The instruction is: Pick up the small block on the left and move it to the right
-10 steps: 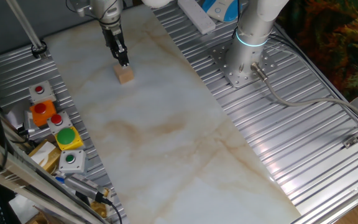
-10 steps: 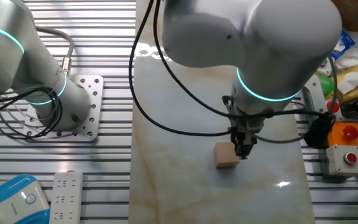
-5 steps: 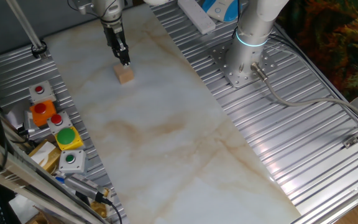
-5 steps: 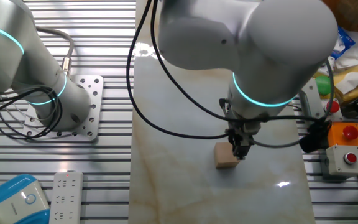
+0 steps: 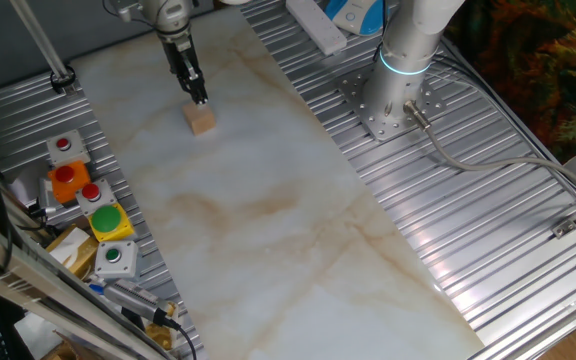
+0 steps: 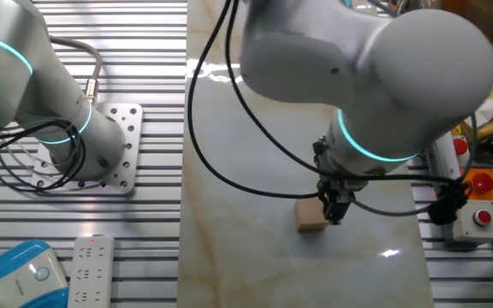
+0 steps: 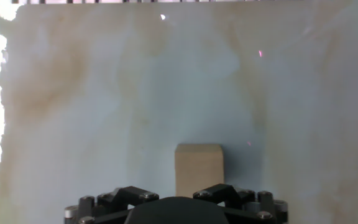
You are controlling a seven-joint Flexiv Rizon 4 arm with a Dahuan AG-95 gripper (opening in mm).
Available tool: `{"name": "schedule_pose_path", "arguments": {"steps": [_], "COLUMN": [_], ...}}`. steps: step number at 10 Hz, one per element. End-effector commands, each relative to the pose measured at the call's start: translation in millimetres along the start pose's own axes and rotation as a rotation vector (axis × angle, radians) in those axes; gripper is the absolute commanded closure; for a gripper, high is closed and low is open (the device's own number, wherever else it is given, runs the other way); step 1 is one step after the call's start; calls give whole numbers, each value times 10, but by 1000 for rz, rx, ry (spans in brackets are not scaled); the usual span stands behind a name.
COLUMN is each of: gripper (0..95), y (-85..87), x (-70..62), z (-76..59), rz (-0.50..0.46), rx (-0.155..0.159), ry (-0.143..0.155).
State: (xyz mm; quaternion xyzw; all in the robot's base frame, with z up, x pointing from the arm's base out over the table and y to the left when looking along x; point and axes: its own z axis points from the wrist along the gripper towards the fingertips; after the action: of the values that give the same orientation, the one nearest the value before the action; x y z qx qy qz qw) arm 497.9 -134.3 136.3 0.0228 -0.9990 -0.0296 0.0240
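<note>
Just above the block, fingers off the wood

Currently the small block sits flat on the pale marbled counter, toward the 11 o'clock part of the slab in one fixed view. The gripper hangs over it, its dark fingers pointing down with their tips at the block's 12 o'clock edge; a sliver of counter seems to show between tips and wood, so they appear apart. From this side the fingers look pressed close together, though whether they are fully closed cannot be told.

From the other fixed view, the block lies at 6 o'clock under the arm's big grey wrist, with the gripper just beside its 3 o'clock face, tips beside the lower part.

Seen from the hand view, the block stands upright at 6 o'clock, directly ahead of the dark gripper housing; the fingers themselves cannot be made out there.

Coloured buttons line the ribbed metal at 9 o'clock.
</note>
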Motion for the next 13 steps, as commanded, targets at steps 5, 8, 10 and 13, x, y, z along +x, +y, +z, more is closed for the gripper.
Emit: {"name": "schedule_pose_path", "arguments": {"steps": [5,8,10,13], "gripper": [0,0,0,0], "y": [-4,-3,-1,-69], "x": [12,12,9,-97], "z": [-6,-7,-6,165], "rz": [14,31,28,17], "rx": [-5,-17,-20,30], "ry": [7,13,26,44]}}
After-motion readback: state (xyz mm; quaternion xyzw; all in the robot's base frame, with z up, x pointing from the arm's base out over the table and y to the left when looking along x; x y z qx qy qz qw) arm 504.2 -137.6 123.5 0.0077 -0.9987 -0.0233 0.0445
